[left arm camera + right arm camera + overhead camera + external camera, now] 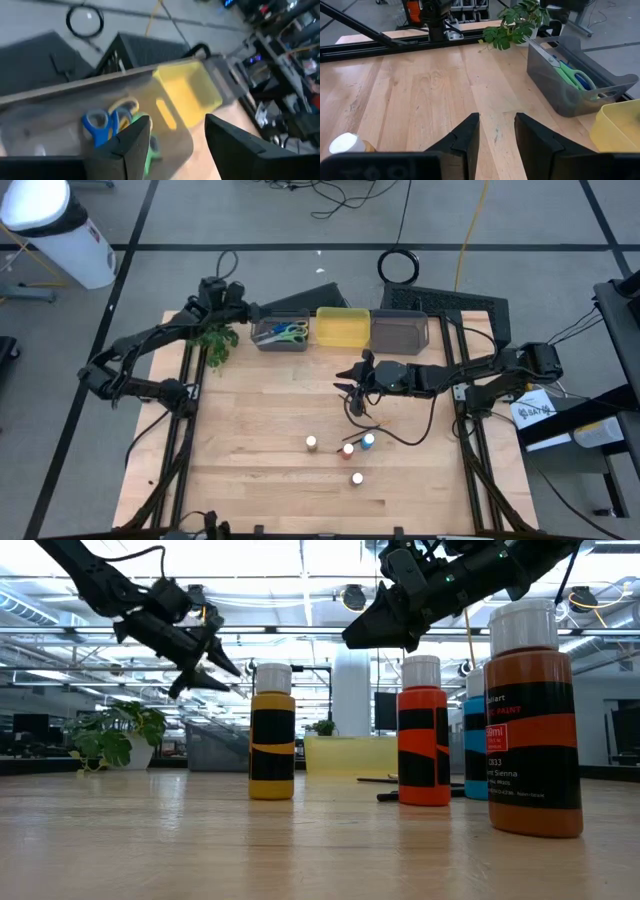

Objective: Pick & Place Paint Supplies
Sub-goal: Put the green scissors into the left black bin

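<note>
Four small white-capped paint bottles stand on the table's near middle: yellow [272, 735], orange-red [423, 735], blue [474, 745] and brown [530, 720]; from above the group shows around [348, 449]. Thin dark brushes [400, 790] lie flat on the wood behind them [366, 418]. Two scissors [283, 333] lie inside the grey bin; their blue and yellow-green handles [107, 120] show below my left gripper. My left gripper [258, 312] [172, 135] hovers open and empty at that bin's left end. My right gripper [350, 392] [496, 130] hangs open and empty above the table, just beyond the brushes.
Along the far edge sit the grey bin [262, 340], a yellow bin [342, 327] and a darker grey bin [400, 332]. A green leafy plant [215, 340] stands left of them. A black cable [410, 435] trails from the right arm across the wood. Bare wood lies left of the bottles.
</note>
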`<action>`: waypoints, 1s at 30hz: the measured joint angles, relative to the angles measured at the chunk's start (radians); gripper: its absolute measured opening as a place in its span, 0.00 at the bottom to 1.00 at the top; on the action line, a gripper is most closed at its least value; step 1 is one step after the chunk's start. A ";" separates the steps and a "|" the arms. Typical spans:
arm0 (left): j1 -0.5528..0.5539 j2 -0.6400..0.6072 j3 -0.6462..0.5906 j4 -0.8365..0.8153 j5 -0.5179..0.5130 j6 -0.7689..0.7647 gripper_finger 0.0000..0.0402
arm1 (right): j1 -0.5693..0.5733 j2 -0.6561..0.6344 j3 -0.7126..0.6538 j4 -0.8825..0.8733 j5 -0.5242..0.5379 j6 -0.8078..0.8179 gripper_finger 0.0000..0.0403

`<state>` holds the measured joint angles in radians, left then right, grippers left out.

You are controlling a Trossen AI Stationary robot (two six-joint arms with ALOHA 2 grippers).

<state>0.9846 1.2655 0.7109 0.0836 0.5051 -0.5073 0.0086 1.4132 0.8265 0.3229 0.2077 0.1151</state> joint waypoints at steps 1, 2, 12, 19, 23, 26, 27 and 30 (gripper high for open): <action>0.003 -0.011 0.000 0.010 0.007 -0.001 0.51 | 0.000 0.000 0.000 0.000 0.000 0.000 0.27; 0.003 -0.026 0.000 0.026 0.033 0.001 0.50 | 0.000 0.000 0.000 0.000 0.000 0.000 0.28; -0.180 -0.133 0.001 -0.288 -0.048 0.188 0.45 | 0.000 0.000 0.000 -0.005 0.000 0.001 0.27; -0.320 -0.100 0.001 -0.476 -0.333 0.164 0.43 | 0.000 0.000 0.000 -0.003 0.000 0.014 0.27; -0.348 -0.094 0.000 -0.500 -0.500 0.165 0.42 | 0.000 0.000 0.000 -0.002 0.000 0.015 0.28; -0.351 -0.093 0.000 -0.510 -0.624 0.144 0.42 | 0.000 0.000 0.000 -0.002 0.000 0.015 0.28; -0.351 -0.093 0.000 -0.507 -0.656 0.137 0.42 | 0.000 0.000 0.000 -0.002 0.000 0.015 0.27; -0.351 -0.093 0.000 -0.506 -0.702 0.130 0.42 | 0.000 0.000 0.000 -0.002 0.000 0.014 0.27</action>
<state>0.6334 1.1727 0.7113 -0.4223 -0.1972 -0.3768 0.0086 1.4132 0.8265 0.3210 0.2081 0.1295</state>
